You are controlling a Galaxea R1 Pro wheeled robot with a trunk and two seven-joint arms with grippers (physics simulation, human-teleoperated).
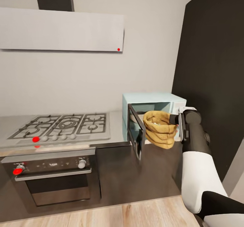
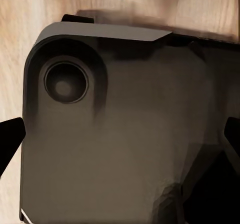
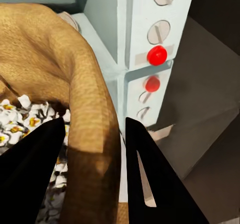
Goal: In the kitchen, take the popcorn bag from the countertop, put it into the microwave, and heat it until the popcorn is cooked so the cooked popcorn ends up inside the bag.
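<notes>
Kitchen: grey bench (image 1: 115, 132) carries hob and microwave (image 1: 154, 100); its door stands open so the cavity is reachable.
Bag: popcorn bag (image 1: 159, 129) hangs mouth-up at the opening; we see white popped kernels inside.
Right jaws (image 3: 95, 149): pinching the bag rim, one finger inside, keeping it upright.
Left jaws: open, holding nothing.

Head camera overlooks microwave (image 1: 154, 101) from afar; right wrist camera views it close-up.
</notes>
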